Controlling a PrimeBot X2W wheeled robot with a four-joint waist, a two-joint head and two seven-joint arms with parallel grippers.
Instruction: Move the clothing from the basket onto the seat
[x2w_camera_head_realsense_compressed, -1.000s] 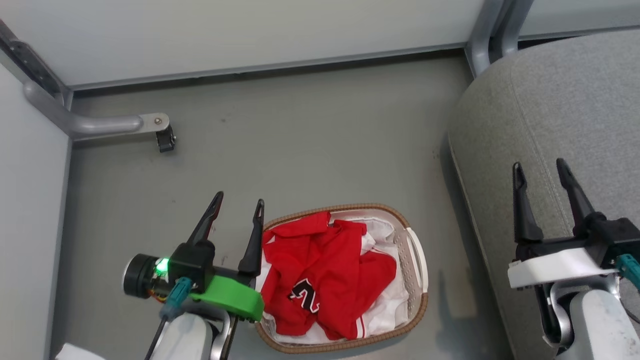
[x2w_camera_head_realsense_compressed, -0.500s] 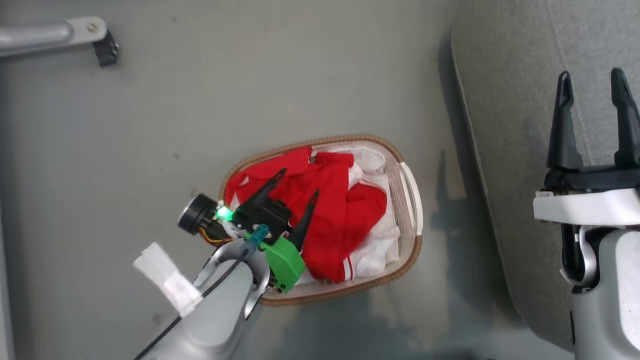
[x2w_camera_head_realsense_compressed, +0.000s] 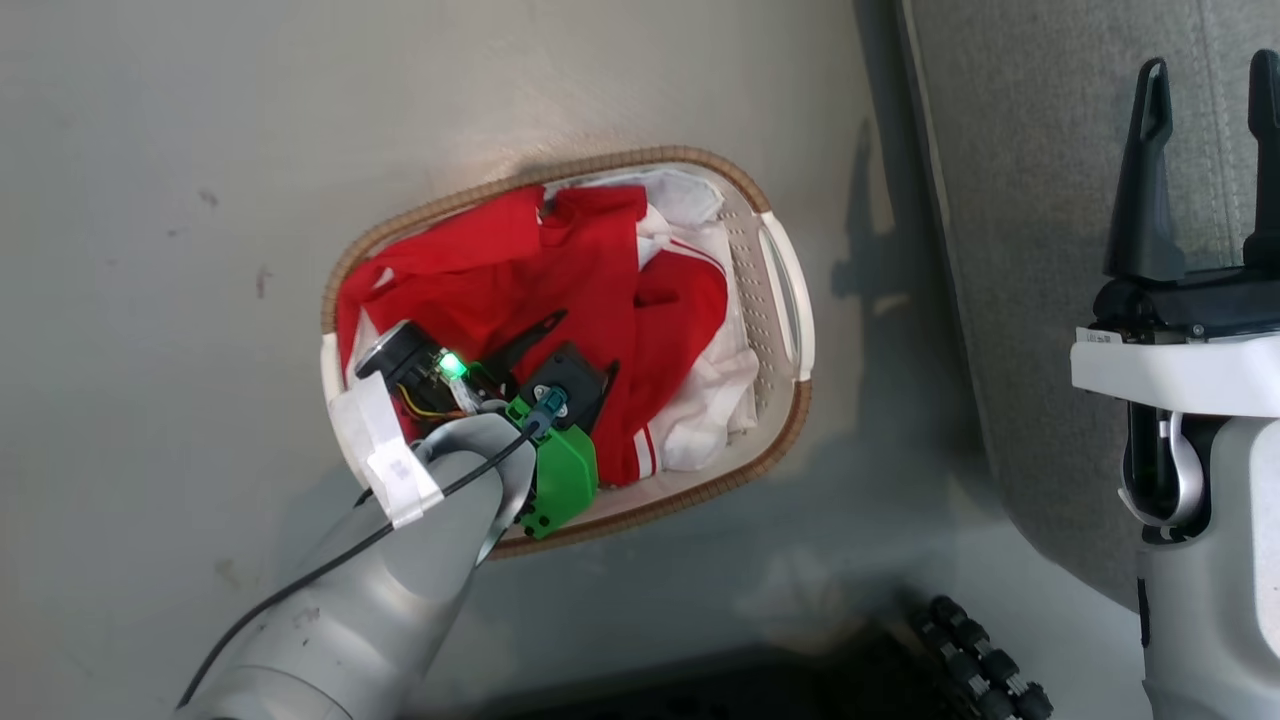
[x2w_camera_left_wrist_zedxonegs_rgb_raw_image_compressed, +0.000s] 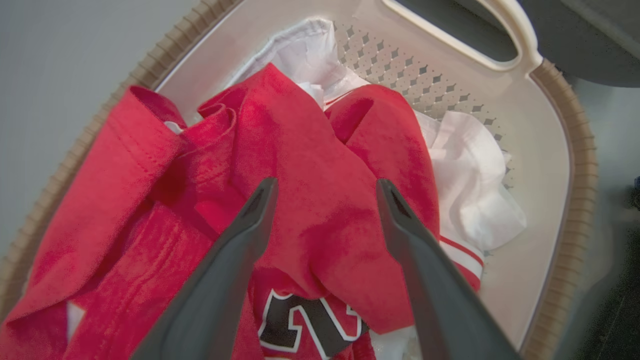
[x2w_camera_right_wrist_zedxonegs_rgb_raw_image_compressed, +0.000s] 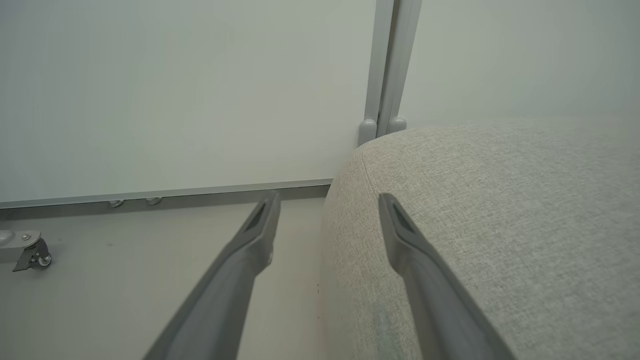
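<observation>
The red clothing (x2w_camera_head_realsense_compressed: 560, 260) with white panels lies bunched in the oval basket (x2w_camera_head_realsense_compressed: 640, 165) on the floor. My left gripper (x2w_camera_head_realsense_compressed: 586, 342) is open, reaching down into the basket with its fingers over the red fabric. In the left wrist view that gripper (x2w_camera_left_wrist_zedxonegs_rgb_raw_image_compressed: 326, 183) straddles a fold of the clothing (x2w_camera_left_wrist_zedxonegs_rgb_raw_image_compressed: 310, 150), with a partly hidden black number just below and the white liner (x2w_camera_left_wrist_zedxonegs_rgb_raw_image_compressed: 470, 165) against the basket wall (x2w_camera_left_wrist_zedxonegs_rgb_raw_image_compressed: 530, 150). My right gripper (x2w_camera_head_realsense_compressed: 1210, 62) is open and empty above the grey seat (x2w_camera_head_realsense_compressed: 1020, 200). The right wrist view shows that gripper (x2w_camera_right_wrist_zedxonegs_rgb_raw_image_compressed: 328, 197) at the seat's (x2w_camera_right_wrist_zedxonegs_rgb_raw_image_compressed: 500, 200) rounded edge.
The seat stands right of the basket with a strip of grey floor (x2w_camera_head_realsense_compressed: 870, 420) between. A dark ridged part (x2w_camera_head_realsense_compressed: 980, 660) lies at the bottom. A white wall panel with a grey post (x2w_camera_right_wrist_zedxonegs_rgb_raw_image_compressed: 387, 75) stands behind the seat, and a caster (x2w_camera_right_wrist_zedxonegs_rgb_raw_image_compressed: 35, 255) sits far left.
The head camera has tilted down, shifting the whole picture. My left gripper has moved from beside the basket's left rim to down over the red clothing inside it. The right gripper stays open.
</observation>
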